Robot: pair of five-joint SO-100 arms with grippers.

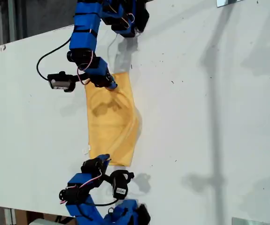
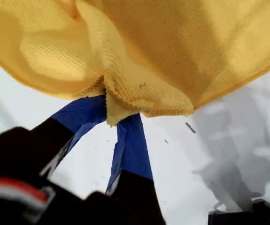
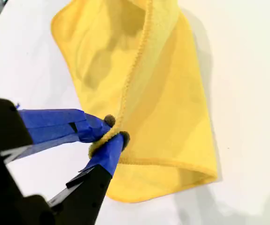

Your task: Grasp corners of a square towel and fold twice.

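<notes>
So the towel (image 1: 111, 126) is lying on the white table (image 1: 210, 117), a bit left of centre in the exterior view. It's a tall, narrow yellow-orange shape that looks doubled over. Its surface is rumpled, with a soft shadow on the upper half. There's a small white tag (image 1: 86, 150) poking out of its lower left edge in that view.

My first gripper (image 1: 110, 86) comes in from the top of the exterior view and sits on the towel's upper left corner. In the first wrist view, the blue jaws of my first gripper (image 2: 113, 115) are clamped on a bunched bit of hem. The towel (image 2: 172, 51) drapes across the whole upper part of that picture, lifted clear of the table there.

My second gripper (image 1: 104, 159) reaches up from the bottom of the exterior view and meets the towel's lower edge. The second wrist view is the clearer one. My second gripper (image 3: 113, 133) has its blue-taped tips closed tight on the stitched hem of the top layer. That pulls the hem up into a ridge that runs away across the towel (image 3: 172, 108). Under the pinch, the lower layer stays flat on the table. The far rounded corner (image 3: 59, 23) lies flat too.
</notes>
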